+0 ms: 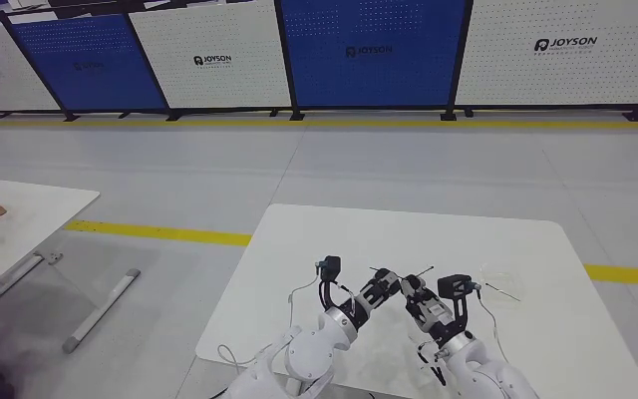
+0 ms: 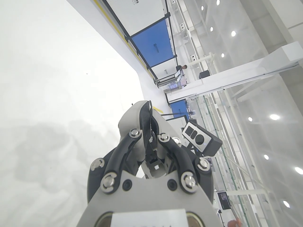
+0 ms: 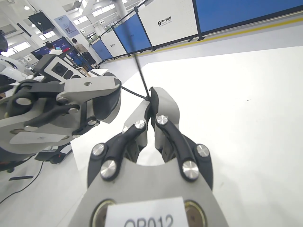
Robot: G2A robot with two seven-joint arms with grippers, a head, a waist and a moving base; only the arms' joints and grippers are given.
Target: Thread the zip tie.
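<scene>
Above the near half of the table (image 1: 299,239), I have both grippers close together, tips facing. The right gripper (image 3: 151,96) is pinched tight on the black zip tie (image 3: 139,72). The left gripper (image 2: 148,109) is closed too, gripping the short stretch that runs between them, roughly level with the table. From the right gripper the long strand rises steeply off the table, its end blurred.

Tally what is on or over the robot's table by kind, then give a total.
grippers: 2, left gripper and right gripper
zip ties: 2, one held by both, one at the clear bag
clear bag: 1
total: 5
</scene>
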